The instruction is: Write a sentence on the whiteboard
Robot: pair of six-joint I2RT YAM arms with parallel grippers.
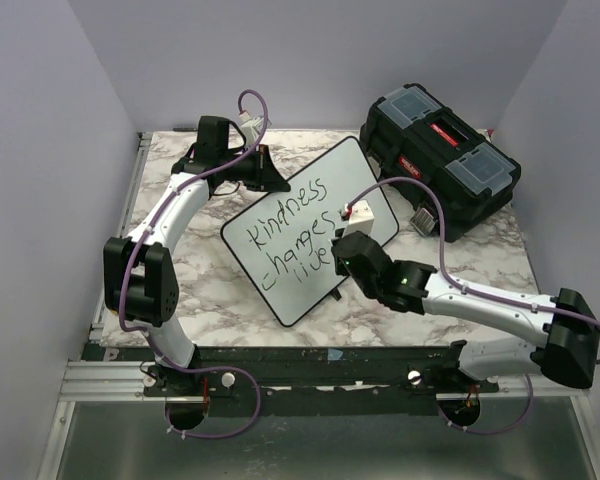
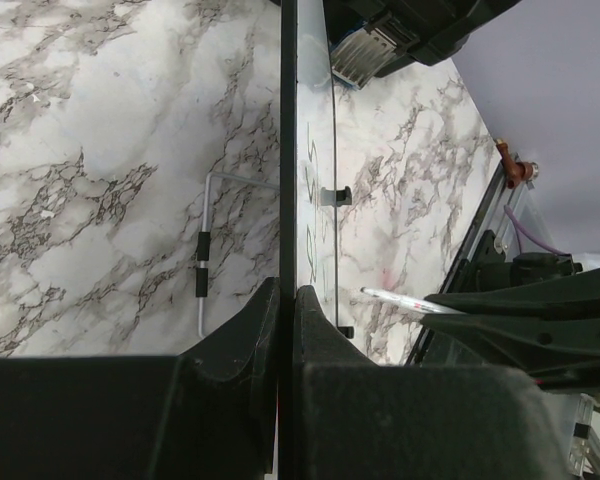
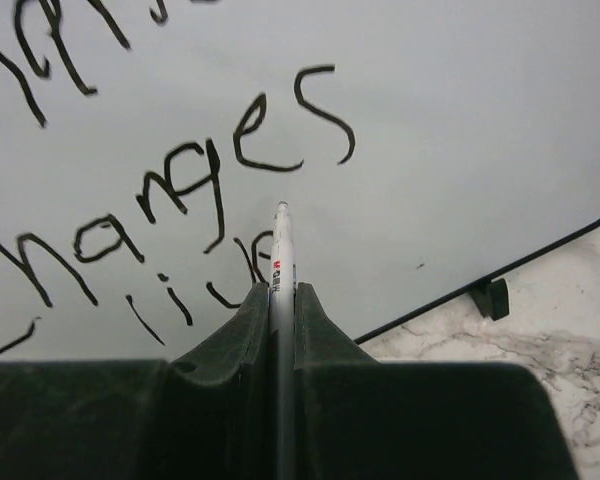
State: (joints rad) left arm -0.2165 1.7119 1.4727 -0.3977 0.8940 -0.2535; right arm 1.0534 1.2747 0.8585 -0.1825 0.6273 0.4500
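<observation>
The whiteboard is sitting slantwise in the middle of the table, one rounded corner pointing towards the arm bases. It is leaning up, not lying flat. The left gripper is reaching in from the far left side and pinching the board's thin black frame, one finger pressing on each face of it. The right gripper is hanging over the near right part of the board, its fingers squeezing a slim marker between them. The marker's tip is pointing at the white surface just past the last letters. Whether the tip is touching I cannot tell.

The sentence is running across the board in three slanted black lines. The first two are reading "kindness" and "changes". The third is showing "live", with the marker partly covering its end.

The table top is showing white marble with grey veins. A black toolbox is standing at the far right, just beside the board's far corner. Pale lavender walls are closing in the space on three sides.
</observation>
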